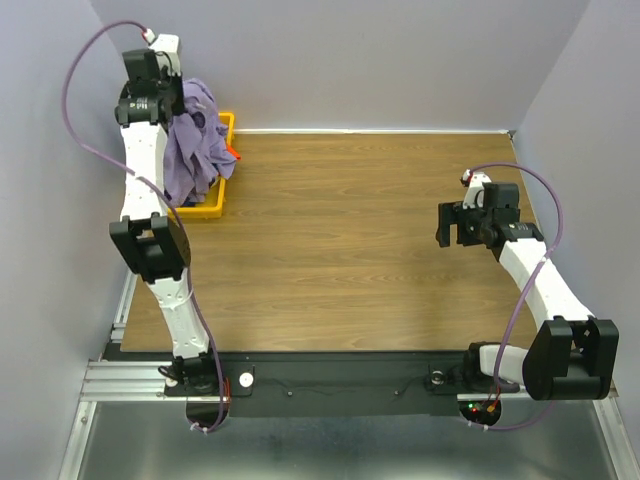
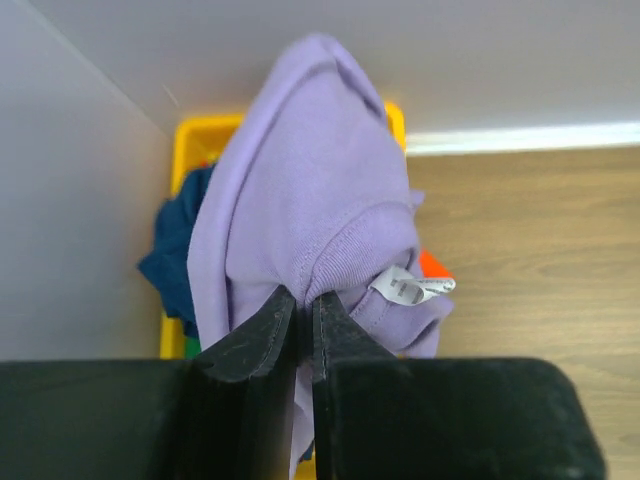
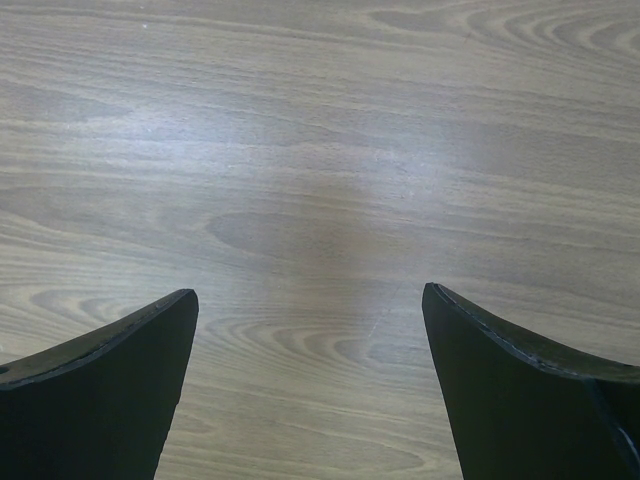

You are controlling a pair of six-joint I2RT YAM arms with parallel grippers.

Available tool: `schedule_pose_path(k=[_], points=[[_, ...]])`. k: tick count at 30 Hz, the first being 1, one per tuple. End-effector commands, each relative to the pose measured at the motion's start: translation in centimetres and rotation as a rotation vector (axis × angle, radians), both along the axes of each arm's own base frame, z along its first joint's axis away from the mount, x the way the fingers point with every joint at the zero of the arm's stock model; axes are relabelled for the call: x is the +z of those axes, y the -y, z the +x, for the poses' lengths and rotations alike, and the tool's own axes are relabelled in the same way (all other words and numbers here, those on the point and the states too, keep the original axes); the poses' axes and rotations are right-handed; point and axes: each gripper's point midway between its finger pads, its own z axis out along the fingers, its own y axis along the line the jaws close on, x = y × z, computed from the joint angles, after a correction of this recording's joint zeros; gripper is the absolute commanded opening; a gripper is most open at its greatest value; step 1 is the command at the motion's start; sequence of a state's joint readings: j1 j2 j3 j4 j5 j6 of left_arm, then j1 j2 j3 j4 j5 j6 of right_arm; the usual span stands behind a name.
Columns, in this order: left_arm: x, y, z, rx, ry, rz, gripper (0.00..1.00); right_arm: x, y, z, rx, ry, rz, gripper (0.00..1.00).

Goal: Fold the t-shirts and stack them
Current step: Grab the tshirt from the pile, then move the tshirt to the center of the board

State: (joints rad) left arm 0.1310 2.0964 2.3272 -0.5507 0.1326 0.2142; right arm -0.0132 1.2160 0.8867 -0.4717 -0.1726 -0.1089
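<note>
The left gripper (image 2: 300, 295) is raised above the yellow plastic bin (image 1: 213, 211); its jaws are pressed together on a fold of the lavender t-shirt (image 2: 310, 180), pinching the ribbed hem just beside a small white label (image 2: 410, 288). The lavender t-shirt hangs bunched from that pinch and drapes down over the bin; in the top view its lower folds reach the bin's near wall, though whether they rest on it cannot be told. Inside the bin, at its left side as the left wrist camera shows it, lies a crumpled navy blue t-shirt (image 2: 175, 255); a sliver of orange-red cloth (image 2: 432, 264) peeks out at the bin's right edge (most of it is hidden behind the lavender folds); a speck of green (image 2: 190, 347) shows low in the bin.

The right gripper (image 1: 457, 232) is well apart from the bin, far to its right over the wooden table (image 1: 350, 230); its jaws are spread wide with nothing between them, and only bare wood grain shows between its fingers (image 3: 120, 380).
</note>
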Motion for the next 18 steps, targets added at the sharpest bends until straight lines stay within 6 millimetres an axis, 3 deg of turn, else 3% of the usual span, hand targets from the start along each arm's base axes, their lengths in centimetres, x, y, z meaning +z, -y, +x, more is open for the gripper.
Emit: schedule_pose_path(k=[1,3,11,16,18], points=[[19.3,0.8,-5.0,0.009,0.478,0.02,0.0,0.6,0.0,-0.1,0.009,0.028,0.0,1.0],[22.7,1.3,-6.5,-0.001,0.578,0.001,0.0,0.7,0.0,-0.1,0.009,0.029,0.0,1.0],[32.3,4.7,-11.6,-0.139,0.849,-0.093,0.0,1.0,0.1,-0.4,0.003,0.044,-0.007,1.0],[35.9,10.0,-16.5,-0.367,0.93,-0.193,0.0,1.1,-0.2,-0.4,0.021,0.047,0.005,1.0],[36.0,12.9,-17.7,-0.46,0.92,-0.246,0.0,1.4,-0.3,-0.3,0.024,0.052,0.006,1.0]])
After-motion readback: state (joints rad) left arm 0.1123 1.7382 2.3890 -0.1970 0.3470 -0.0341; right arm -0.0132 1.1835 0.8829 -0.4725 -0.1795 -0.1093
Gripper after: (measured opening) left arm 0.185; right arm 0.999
